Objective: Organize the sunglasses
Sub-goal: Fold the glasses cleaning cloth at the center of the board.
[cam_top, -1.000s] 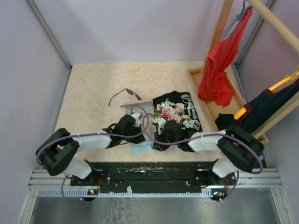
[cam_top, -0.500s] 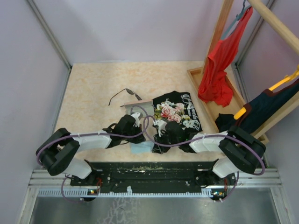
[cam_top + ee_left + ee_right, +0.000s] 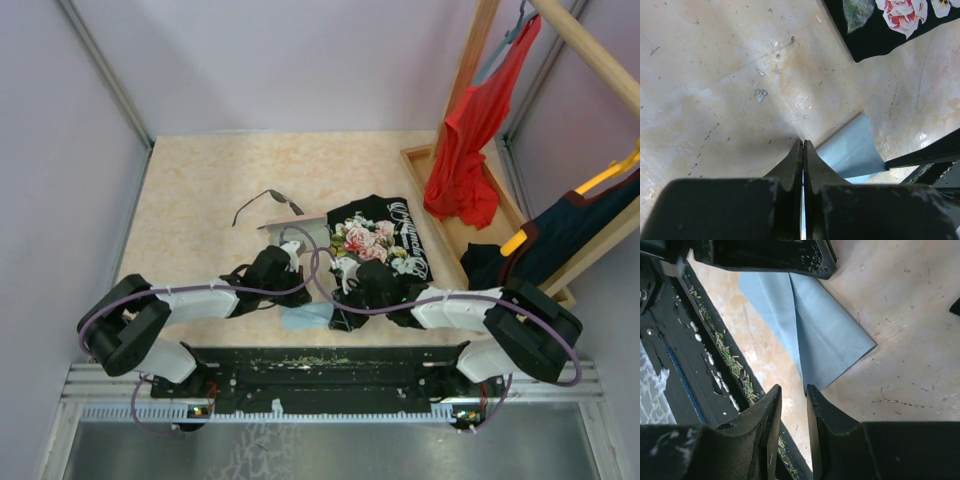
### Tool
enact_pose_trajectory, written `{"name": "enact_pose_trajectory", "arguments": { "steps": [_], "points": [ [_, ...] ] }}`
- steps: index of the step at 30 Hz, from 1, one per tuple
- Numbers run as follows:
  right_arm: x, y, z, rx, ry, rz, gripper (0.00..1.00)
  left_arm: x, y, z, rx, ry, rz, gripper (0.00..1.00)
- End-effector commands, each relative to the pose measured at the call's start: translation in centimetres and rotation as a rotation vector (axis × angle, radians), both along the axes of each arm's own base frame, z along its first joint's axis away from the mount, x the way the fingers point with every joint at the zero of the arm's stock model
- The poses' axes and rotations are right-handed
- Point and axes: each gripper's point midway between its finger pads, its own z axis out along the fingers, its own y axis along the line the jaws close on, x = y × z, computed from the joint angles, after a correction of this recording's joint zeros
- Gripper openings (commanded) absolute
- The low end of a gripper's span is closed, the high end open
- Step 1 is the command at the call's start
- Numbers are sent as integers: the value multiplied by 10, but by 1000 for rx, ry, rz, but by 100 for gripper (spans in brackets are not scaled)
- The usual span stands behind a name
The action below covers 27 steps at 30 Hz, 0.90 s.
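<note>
Right end effector (image 3: pixel 793 390) stands at a narrow gap, low over the surface (image 3: pixel 200 190), with nothing clamped. The near corner of the light-blue cloth (image 3: pixel 825 335) sits at the mouth of the jaws, just beside one finger. Left end effector (image 3: pixel 802 145) is fully closed, fingers pressed flat together. The cloth runs right up to its tips and a crease rises toward them, so I judge it may be pinching the fabric, though I cannot confirm this. The sunglasses (image 3: pixel 268 203) lie open on the surface toward the far left, well apart from both end effectors and untouched. Much of the pink case (image 3: pixel 293 226) shows, just right of them, between the glasses and the black floral shirt (image 3: pixel 380 240). I cannot tell whether it is open. My assessment is that the task is at an early stage: both arms are occupied with the cloth, and the glasses are neither folded nor cased. Left to do are collecting the glasses, folding their arms and stowing them. On materials, the cloth is thin, matte and soft, folded into a wedge with one sharp ridge. The glasses are a slim dark wire frame with long thin arms, likely to flex and slip. The surface is a smooth, mottled cream laminate, scuffed and speckled with debris near the base rail.
</note>
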Motion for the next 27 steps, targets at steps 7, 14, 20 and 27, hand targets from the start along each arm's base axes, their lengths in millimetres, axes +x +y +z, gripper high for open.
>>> {"name": "enact_pose_trajectory", "arguments": {
  "steps": [7, 14, 20, 27],
  "points": [
    [27, 17, 56, 154, -120, -115, 30, -13, 23, -29, 100, 66, 19, 0],
    [45, 30, 56, 186, -100, -206, 23, -11, 17, -15, 57, 43, 7, 0],
    [55, 43, 53, 214, -55, -258, 17, -6, 10, 19, -15, -27, -1, 0],
    [62, 46, 50, 191, -67, -297, 9, -16, 0, 31, -71, -37, -100, 0]
  ]
}}
